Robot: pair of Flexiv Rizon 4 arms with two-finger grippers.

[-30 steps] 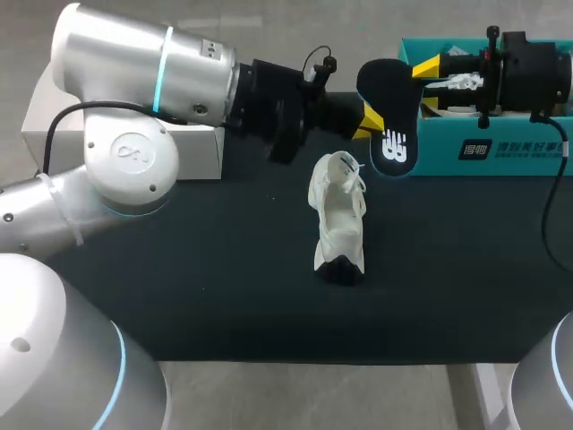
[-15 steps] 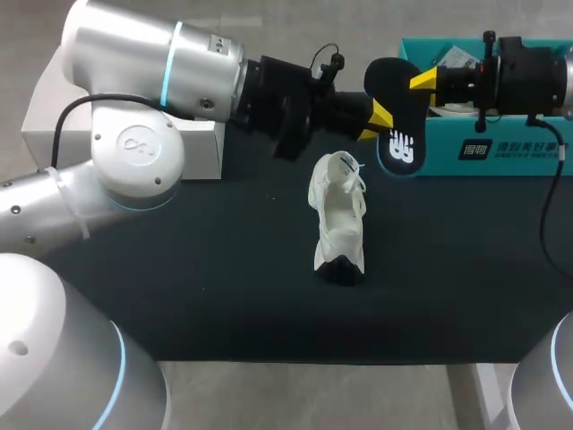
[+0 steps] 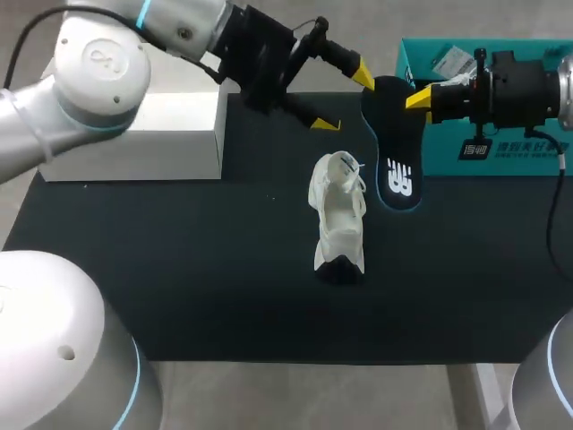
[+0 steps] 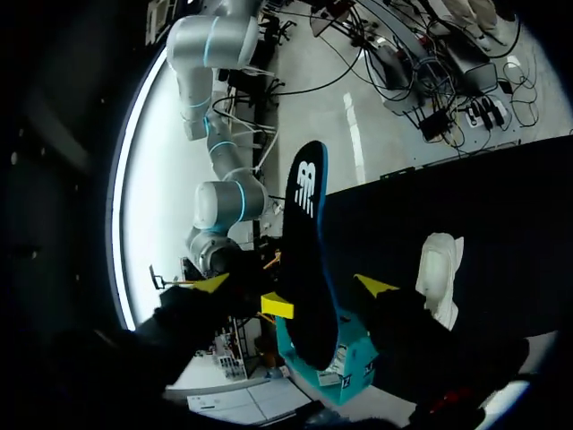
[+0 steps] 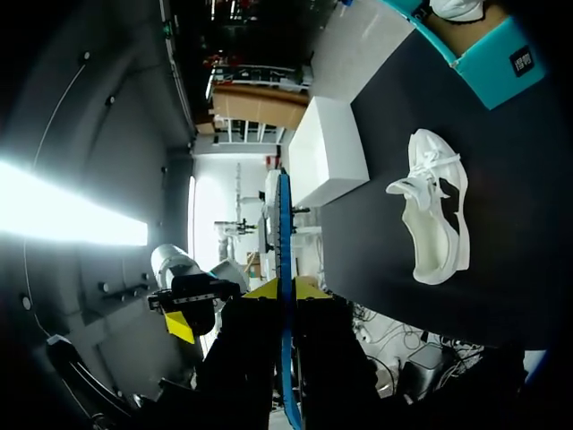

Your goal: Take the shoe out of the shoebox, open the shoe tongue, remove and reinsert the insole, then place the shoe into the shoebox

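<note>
Shoe: my landmark. White, lying on the dark mat, outside the box, with no gripper on it.
Insole: black, held roughly level just right of the shoe, logo end nearest me. That end is well above the mat.
Right gripper: beyond and right of the shoe, both tips pinching the insole's right edge near its far end. I judge this grip keeps it flat for feeding back in.
Left gripper: just beyond the shoe, fingers spread wide and holding nothing. The insole is ahead of them and seems to touch neither.
Shoebox: teal, right of and beyond the shoe, its top open to take the shoe back.
White box: left of and beyond the shoe.
Room: insole and shoe are close, so I judge reinserting needs a tilt.
</note>
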